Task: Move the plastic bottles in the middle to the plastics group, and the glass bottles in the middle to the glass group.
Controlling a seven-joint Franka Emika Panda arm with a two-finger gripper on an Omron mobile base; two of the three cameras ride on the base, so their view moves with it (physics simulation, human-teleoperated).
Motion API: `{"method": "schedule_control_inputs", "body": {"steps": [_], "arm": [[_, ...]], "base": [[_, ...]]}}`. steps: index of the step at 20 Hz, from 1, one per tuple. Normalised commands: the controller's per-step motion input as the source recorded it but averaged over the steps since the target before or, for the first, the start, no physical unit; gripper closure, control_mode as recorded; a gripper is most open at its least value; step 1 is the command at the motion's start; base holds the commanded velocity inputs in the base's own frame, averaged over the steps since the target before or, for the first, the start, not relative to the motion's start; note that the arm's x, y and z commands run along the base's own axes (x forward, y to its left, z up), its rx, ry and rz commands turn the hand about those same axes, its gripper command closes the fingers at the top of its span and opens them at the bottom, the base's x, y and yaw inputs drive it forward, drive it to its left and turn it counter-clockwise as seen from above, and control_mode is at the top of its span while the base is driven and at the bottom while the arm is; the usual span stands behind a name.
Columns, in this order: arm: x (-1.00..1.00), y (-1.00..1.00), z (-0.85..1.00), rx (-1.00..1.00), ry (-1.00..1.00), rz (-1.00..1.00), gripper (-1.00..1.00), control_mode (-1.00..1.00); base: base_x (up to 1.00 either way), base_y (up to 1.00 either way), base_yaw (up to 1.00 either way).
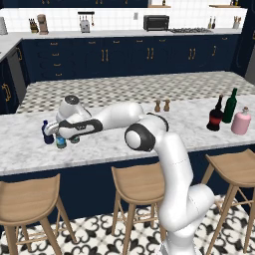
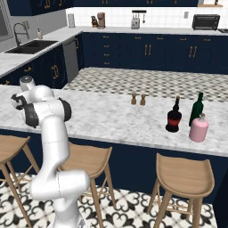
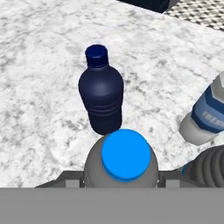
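My gripper (image 1: 62, 136) reaches to the counter's left end and is shut on a small grey see-through plastic bottle (image 3: 126, 158) with a blue cap, held upright between the fingers. Just beyond it stands the solid navy bottle (image 3: 100, 94) (image 1: 47, 134) of the plastics group. To its right is the pale water bottle (image 3: 204, 120) with a blue label. A dark grey ribbed bottle body (image 3: 212, 162) shows right beside my hand. At the counter's right end, the dark glass bottle (image 1: 215, 115) (image 2: 173, 116) with a red band stands next to the green bottle (image 1: 229, 105) and the pink bottle (image 1: 241, 122).
Two small wooden shakers (image 1: 162, 105) stand mid-counter near the far edge. Wooden stools (image 1: 137, 182) line the counter's near side. The marble counter (image 1: 149, 122) between the two bottle groups is bare but for the shakers.
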Motion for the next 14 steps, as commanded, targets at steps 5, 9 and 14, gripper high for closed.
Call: {"method": "schedule_control_inputs", "body": {"steps": [5,9,14], "arm": [[0.0,0.0,0.0,0.0,0.0,0.0,-1.0,-1.0],[0.0,0.0,0.0,0.0,0.0,0.0,-1.0,-1.0],[0.0,0.0,0.0,0.0,0.0,0.0,-1.0,-1.0]], "base": [[0.0,0.0,0.0],[0.0,0.0,0.0],[0.0,0.0,0.0]]}}
